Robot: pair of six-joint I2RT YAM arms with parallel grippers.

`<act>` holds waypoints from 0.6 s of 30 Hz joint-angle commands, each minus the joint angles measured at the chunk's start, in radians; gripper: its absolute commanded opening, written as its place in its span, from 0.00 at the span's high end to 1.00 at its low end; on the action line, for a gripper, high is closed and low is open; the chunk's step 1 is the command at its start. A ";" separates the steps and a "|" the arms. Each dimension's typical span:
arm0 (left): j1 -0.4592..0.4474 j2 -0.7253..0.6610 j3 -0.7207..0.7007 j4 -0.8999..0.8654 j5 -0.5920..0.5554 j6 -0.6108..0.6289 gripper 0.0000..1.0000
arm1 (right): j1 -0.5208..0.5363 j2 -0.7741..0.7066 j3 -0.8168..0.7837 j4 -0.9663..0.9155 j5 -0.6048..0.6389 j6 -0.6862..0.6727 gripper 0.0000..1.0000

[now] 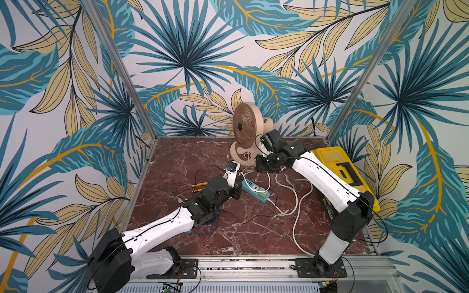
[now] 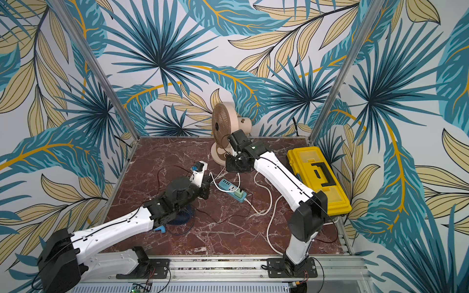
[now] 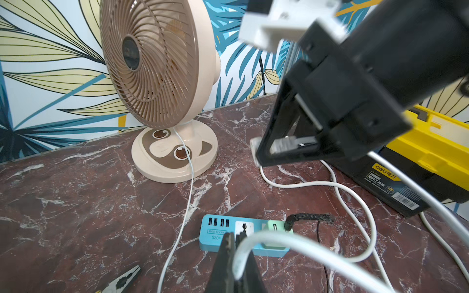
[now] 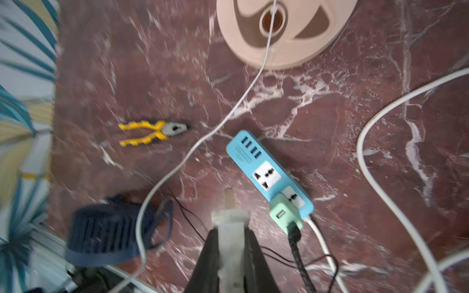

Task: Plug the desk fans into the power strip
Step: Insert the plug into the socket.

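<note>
The beige desk fan point(image 1: 245, 126) point(image 2: 223, 124) point(image 3: 152, 63) stands at the back of the marble table, and its thin white cord point(image 4: 193, 149) runs forward over the top. The light-blue power strip point(image 1: 255, 189) point(image 2: 232, 189) point(image 3: 220, 233) point(image 4: 269, 172) lies in the middle with one white socket free. My left gripper point(image 1: 238, 177) point(image 3: 238, 243) is shut on the fan's cord high above the table. Above the table between fan and strip, my right gripper point(image 2: 237, 167) point(image 3: 264, 152) point(image 4: 231, 228) is shut on the fan's white plug point(image 4: 229, 215), prongs pointing out.
A green adapter point(image 4: 284, 213) with a black cable fills the strip's end socket. The strip's thick white cord point(image 1: 297, 203) loops to the right. A yellow toolbox point(image 1: 342, 167) sits at the right edge. Yellow pliers point(image 4: 152, 133) and a small dark-blue fan point(image 2: 181, 215) lie on the left.
</note>
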 commanded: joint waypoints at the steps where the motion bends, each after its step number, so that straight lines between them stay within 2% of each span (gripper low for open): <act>1: 0.010 -0.001 0.011 -0.081 0.033 -0.023 1.00 | 0.006 0.108 0.124 -0.280 0.018 -0.272 1.00; 8: 0.036 0.024 -0.033 0.017 0.048 -0.082 1.00 | 0.039 0.294 0.266 -0.517 0.044 -0.433 1.00; 18: 0.036 0.020 -0.133 0.149 -0.019 -0.070 1.00 | 0.077 0.466 0.340 -0.541 0.064 -0.502 1.00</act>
